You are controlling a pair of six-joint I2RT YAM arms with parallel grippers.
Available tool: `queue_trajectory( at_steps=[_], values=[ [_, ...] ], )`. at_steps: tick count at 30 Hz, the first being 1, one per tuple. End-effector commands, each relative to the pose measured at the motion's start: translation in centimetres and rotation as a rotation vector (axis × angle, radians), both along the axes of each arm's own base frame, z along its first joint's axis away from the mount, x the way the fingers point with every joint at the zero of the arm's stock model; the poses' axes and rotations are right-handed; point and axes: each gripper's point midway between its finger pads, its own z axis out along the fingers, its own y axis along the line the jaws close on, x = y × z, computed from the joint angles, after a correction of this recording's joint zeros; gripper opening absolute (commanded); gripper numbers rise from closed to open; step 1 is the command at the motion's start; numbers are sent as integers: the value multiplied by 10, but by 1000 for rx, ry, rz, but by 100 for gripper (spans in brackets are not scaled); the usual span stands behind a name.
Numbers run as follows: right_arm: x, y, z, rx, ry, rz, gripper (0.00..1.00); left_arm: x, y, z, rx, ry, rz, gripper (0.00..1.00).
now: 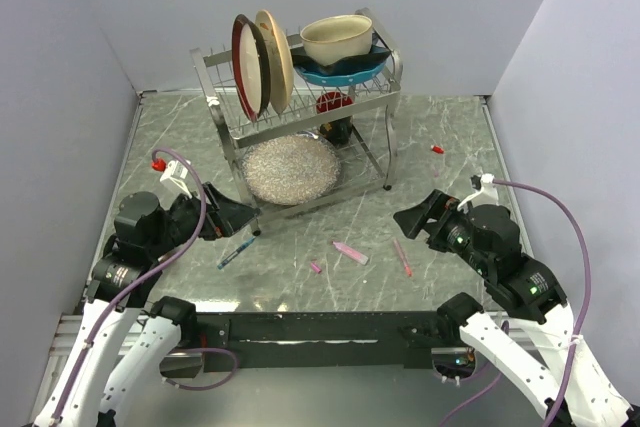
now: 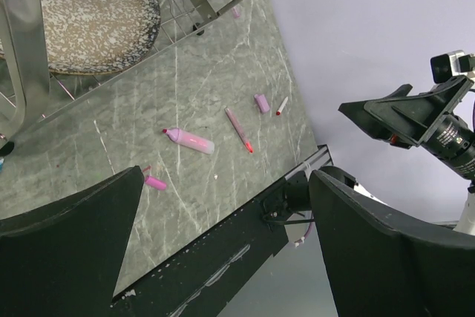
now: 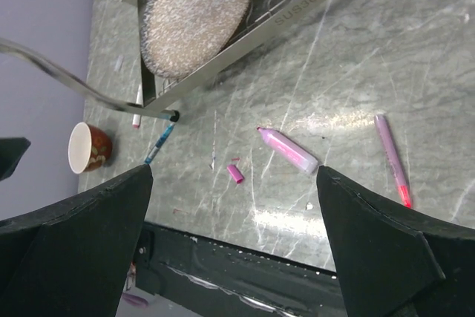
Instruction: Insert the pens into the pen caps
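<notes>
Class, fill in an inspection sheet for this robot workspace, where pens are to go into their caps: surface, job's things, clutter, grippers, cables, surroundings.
Surface: grey-green veined tabletop, flat.
Job's things: dark blue pen, salmon pink pen, whitish red-tipped pen, fat pink marker, small pink cap, stubby pink cap, small red cap; all lying loose and apart.
Clutter: metal dish rack holding upright plates, a cream bowl and a speckled plate; red cup on the table.
Grippers: left gripper and right gripper both open, empty.
Cables: purple cables run along both arms, away from the pens.
Surroundings: plain pale walls on three sides; nothing else seen.
</notes>
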Motion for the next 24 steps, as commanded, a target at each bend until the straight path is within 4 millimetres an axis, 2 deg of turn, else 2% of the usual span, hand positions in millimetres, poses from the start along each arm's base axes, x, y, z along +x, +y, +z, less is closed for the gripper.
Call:
queue_trajectory(
  at_steps=[1, 5, 7, 9, 11, 15, 17, 19, 24],
  values=[
    [2, -12, 12, 25, -3, -88, 100, -4, 3, 19, -3, -62, 7, 99],
    [1, -14, 14, 20, 12, -102, 100, -2, 5, 18, -4, -52, 30, 99],
    [3, -22, 9, -39, 20, -125, 100, -2, 6, 15, -4, -45, 37, 99],
    [4, -32, -7, -122, 72, -154, 100, -2, 6, 16, -11, -40, 44, 99],
    [4, -30, -24, -173, 128, -128, 98, -2, 7, 17, -16, -44, 48, 99],
    [1, 4, -73, -231, 268, 89, 97, -1, 9, 18, -12, -44, 65, 99],
    [5, 18, -92, -218, 282, 131, 96, 0, 10, 18, -13, -42, 75, 99],
    [4, 29, -104, -204, 300, 169, 93, 0, 11, 19, -15, -43, 83, 100],
    [23, 49, -120, -271, 310, 200, 85, 2, 12, 17, -19, -38, 94, 100]
  ],
)
